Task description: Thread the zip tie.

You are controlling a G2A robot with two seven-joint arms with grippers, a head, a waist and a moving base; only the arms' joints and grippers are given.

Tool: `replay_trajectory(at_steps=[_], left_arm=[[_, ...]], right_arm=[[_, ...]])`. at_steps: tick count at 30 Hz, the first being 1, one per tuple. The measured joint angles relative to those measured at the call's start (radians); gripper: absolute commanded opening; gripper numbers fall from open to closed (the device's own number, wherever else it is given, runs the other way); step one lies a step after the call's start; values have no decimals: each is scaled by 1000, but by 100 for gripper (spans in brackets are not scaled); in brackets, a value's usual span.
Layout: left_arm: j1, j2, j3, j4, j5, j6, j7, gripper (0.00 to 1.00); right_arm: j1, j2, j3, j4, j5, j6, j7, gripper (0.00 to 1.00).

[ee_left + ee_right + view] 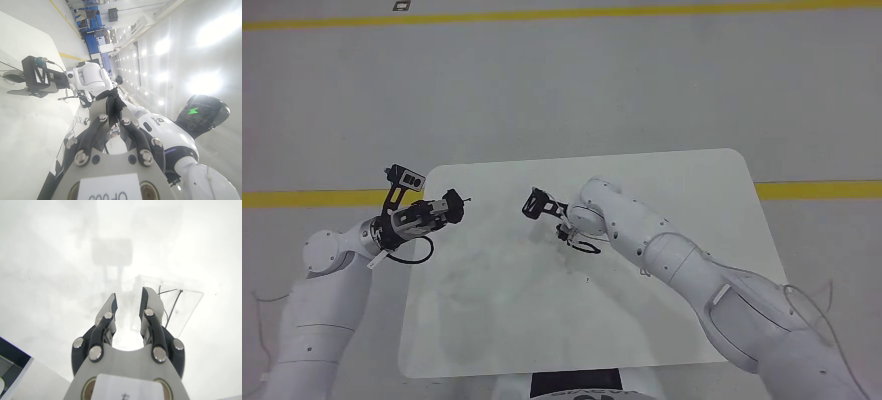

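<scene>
A thin black zip tie [174, 303] lies on a clear plastic plate [189, 311] on the white table, its small head toward the plate's far edge. My right gripper [128, 292] hangs open just above the table beside that plate, one finger overlapping the plate's near edge, nothing between its fingers. From above, the right gripper [534, 203] sits over the table's middle. My left gripper [455, 203] is raised over the table's left edge, pointing toward the right one. The left gripper [113, 93] is shut, black pads pressed together, and it holds another thin black zip tie.
The white table [642, 320] has rounded corners. Yellow floor lines run behind it and level with its sides. The right forearm stretches diagonally across the table's right half.
</scene>
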Motion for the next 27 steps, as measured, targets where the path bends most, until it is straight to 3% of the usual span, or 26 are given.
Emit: replay_trajectory(at_steps=[5, 11, 21, 27], left_arm=[[0, 0, 0, 0, 0, 0, 0, 0], [0, 0, 0, 0, 0, 0, 0, 0], [0, 0, 0, 0, 0, 0, 0, 0], [0, 0, 0, 0, 0, 0, 0, 0]], right_arm=[[2, -7, 20, 9, 30, -23, -30, 29], [-4, 5, 58, -35, 33, -27, -18, 30], [-17, 35, 116, -119, -73, 23, 1, 25], [-27, 32, 101, -91, -122, 17, 36, 25]])
